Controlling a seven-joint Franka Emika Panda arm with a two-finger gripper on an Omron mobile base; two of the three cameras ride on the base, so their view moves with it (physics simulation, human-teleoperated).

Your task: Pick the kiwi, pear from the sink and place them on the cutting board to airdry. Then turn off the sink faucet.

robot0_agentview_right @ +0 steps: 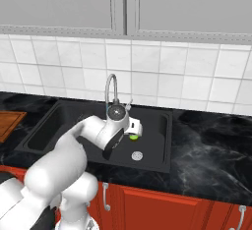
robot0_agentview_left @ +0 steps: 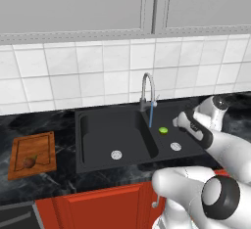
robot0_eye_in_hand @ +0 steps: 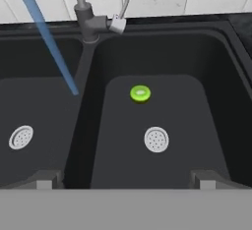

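the kiwi (robot0_eye_in_hand: pixel 140 94) is seen lying flat on the floor of the right basin of the sink (robot0_eye_in_hand: pixel 231 52), just behind the drain (robot0_eye_in_hand: pixel 156 139). the gripper (robot0_eye_in_hand: pixel 125 180) is held above with jaws spread wide and empty; the kiwi lies ahead of them and slightly toward the right fingertip.

The white arm reaches over the black sink (robot0_agentview_right: pixel 157 148), and its hand hangs above the right basin. Just beside the hand, a green kiwi (robot0_agentview_right: pixel 133 136) lies on the basin floor, near the round drain (robot0_agentview_right: pixel 137 155). The silver faucet (robot0_agentview_right: pixel 111 89) stands behind.
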